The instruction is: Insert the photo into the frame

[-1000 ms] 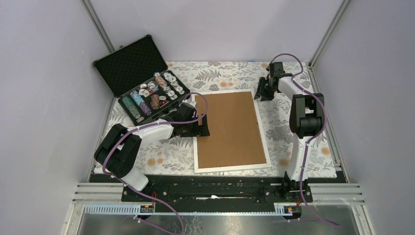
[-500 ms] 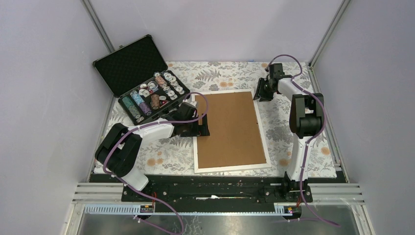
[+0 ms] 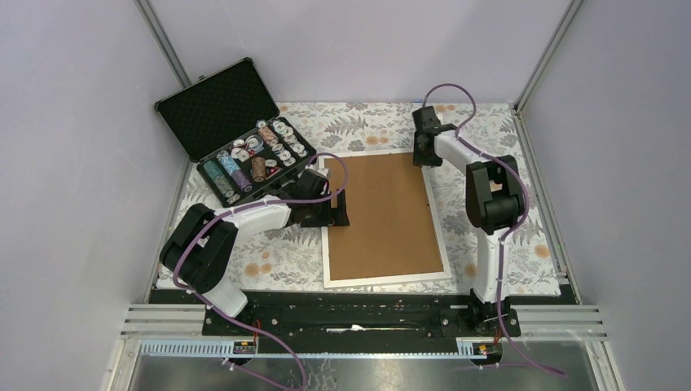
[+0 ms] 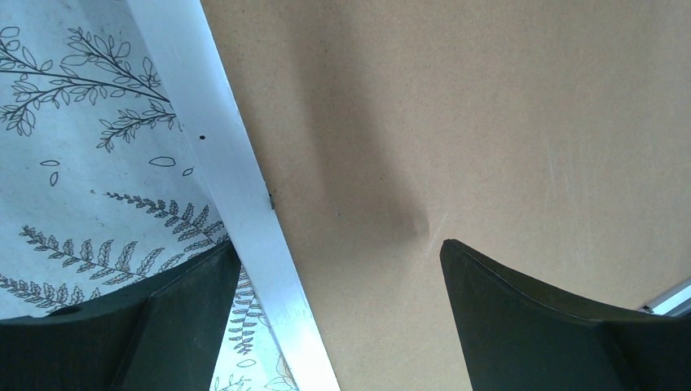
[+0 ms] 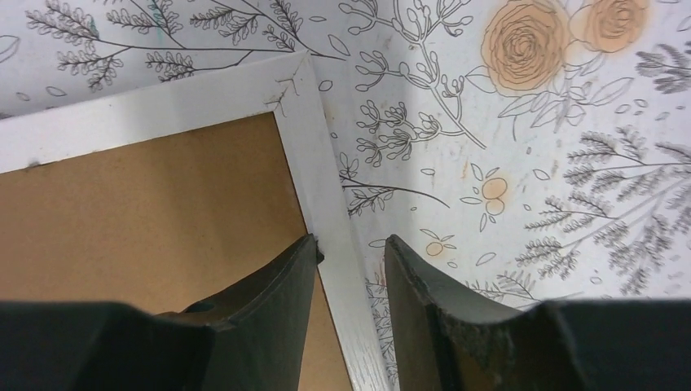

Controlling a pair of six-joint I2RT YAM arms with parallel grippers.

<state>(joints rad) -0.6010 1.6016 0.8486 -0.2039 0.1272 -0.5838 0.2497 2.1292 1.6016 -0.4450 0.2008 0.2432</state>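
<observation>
Frame (image 3: 383,279) — thin, stiff, likely light — best pinched across a rail: left gripper (image 4: 334,251) wide apart astride left edge, right gripper (image 5: 349,241) half-apart, unclamped, astride upper-right rail.

One frame (image 3: 383,278), one board (image 3: 383,216), one case (image 3: 218,107)

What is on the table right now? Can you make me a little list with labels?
frame: white, flat on the flowery cloth
board: brown, lying inside the frame
photo: not in view
left gripper: wide open, astride the frame's left rail
right gripper: jaws apart, astride the right rail near the far corner
case: open, at the far left, chips inside
</observation>
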